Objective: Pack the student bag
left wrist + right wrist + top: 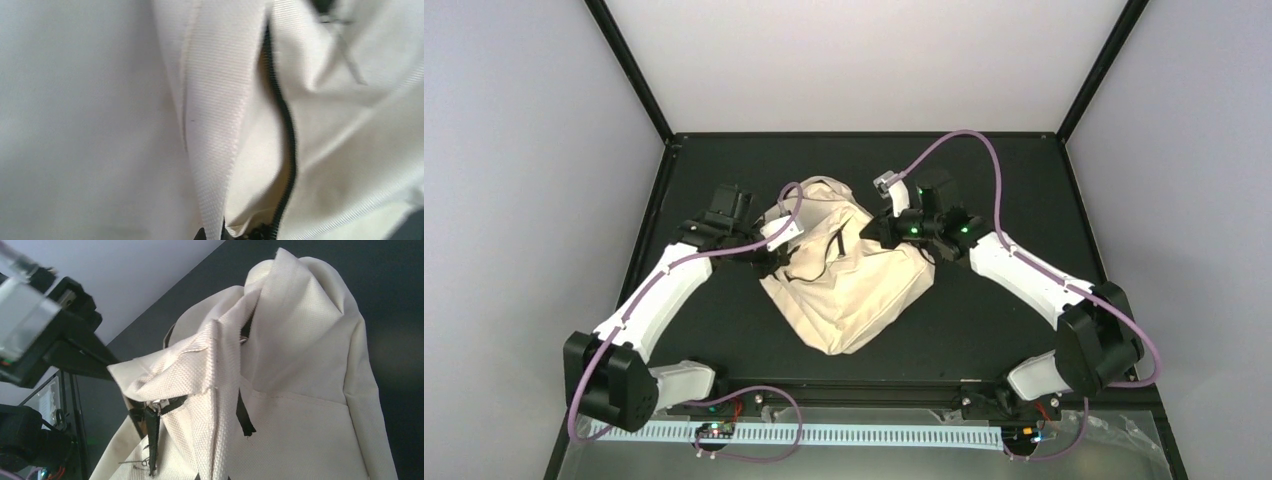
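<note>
1. The left gripper (762, 252) is pinching the left rim of the student bag (854, 290), a large, soft, cream-beige fabric backpack. In its wrist view a ribbed fold of cloth is running down between its closed jaws.
2. The right gripper (876, 232) is clamping a bunched ridge of cloth at the bag's upper right side, jaws closed on it.
3. The bag is lying slumped in the middle of the flat black table (1004, 190), between the two arms.
4. The dark toothed zipper (287, 130) is gaping just beside the left pinch, so the step in hand looks like spreading the opening.
5. To do this well, I judge both arms should be drawing apart evenly and lifting slightly, so that the mouth is widening rather than the whole bag sliding.
6. Each grip should be taking only the outer layer beside the zipper. Catching both walls would be holding the mouth closed.
7. The cloth is limp, so slow pulling is advisable, or the thin folds may be slipping free.
</note>
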